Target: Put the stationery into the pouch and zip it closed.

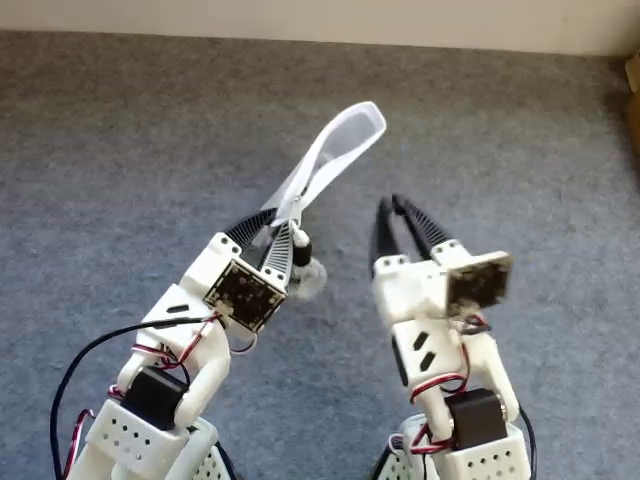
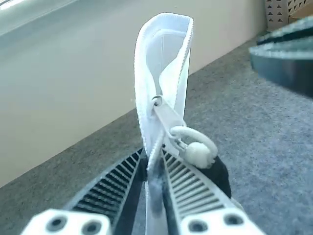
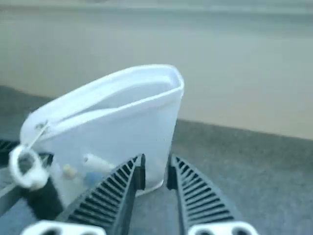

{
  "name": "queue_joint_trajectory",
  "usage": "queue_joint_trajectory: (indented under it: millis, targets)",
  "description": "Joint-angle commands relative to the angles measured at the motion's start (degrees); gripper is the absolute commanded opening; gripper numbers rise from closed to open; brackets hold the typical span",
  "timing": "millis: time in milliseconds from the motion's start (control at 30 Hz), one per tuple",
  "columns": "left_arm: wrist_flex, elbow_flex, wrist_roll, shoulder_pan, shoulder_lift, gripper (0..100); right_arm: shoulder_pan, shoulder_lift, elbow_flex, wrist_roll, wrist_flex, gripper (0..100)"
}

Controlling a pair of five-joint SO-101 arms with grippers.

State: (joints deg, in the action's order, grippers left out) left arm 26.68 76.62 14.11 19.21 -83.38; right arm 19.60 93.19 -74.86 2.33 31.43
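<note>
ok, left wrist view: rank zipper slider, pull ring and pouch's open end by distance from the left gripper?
1. pull ring, right beside the left gripper.
2. zipper slider, midway up the pouch.
3. open end, far tip.

Tabletop (image 1: 120,130): grey short-pile, carpet-like surface, flat but uneven in tone, browner toward the far edge and bluer nearer. Far edge meets a pale wall (image 1: 300,15). Brown object (image 1: 633,95) sits at the far right edge, cropped too much to identify. Left arm (image 1: 170,380) and right arm (image 1: 455,380) rise side by side from the near edge; can't tell how they're mounted.
</note>
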Motion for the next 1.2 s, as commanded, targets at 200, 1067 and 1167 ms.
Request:
queue_joint_trajectory:
  millis: [200,1067,1167]
  targets:
    - [-0.2,-0.7,0.3,-1.4,-0.9,1,16.9,1.1,8.9,0.5,17.7,16.3]
    - [0.1,-0.7,0.3,-1.1,-0.8,1,21.8,-0.6,-4.7,10.3,-5.0,18.8]
    - [0.1,-0.7,0.3,-1.1,-0.9,1,19.8,-4.5,-4.4,10.3,-5.0,17.3]
